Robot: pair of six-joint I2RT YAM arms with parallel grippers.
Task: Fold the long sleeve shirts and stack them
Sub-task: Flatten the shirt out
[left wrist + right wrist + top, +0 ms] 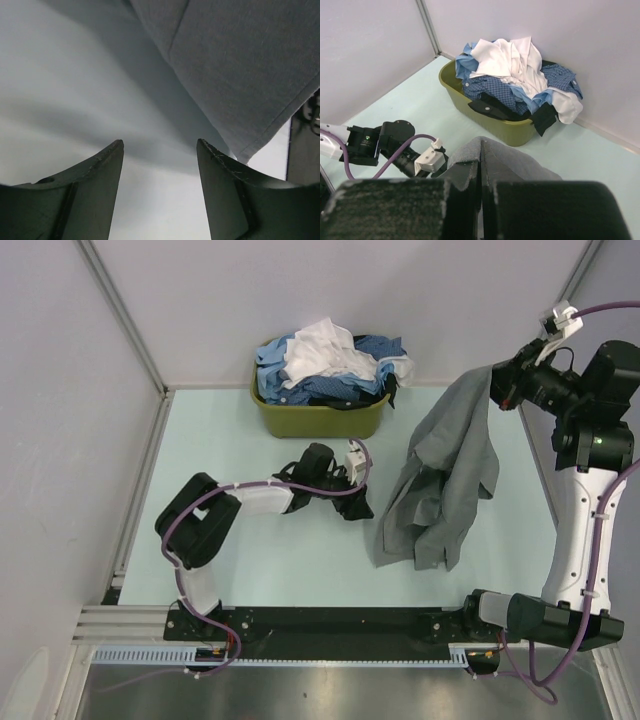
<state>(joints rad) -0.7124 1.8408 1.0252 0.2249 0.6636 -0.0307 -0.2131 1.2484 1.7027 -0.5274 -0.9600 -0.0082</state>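
My right jaws clamp the grey shirt [440,475] at upper right. Left jaws apart, empty. Soft, light, floppy; I'd take the lower hem corner.

Matt grey cloth shirt [445,470], glossy plastic basket [320,418]

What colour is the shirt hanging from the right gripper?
The shirt is plain mid-grey, seen best in the top external view.

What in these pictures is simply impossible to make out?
- Top external: how many shirts fill the olive-green basket; upper ones cover the rest.
- Top external: sleeves of the grey shirt, lost in its own folds.
- Left wrist: most of that shirt, cut off by the frame.
- Right wrist: the shirt hanging below, blocked by the right gripper.
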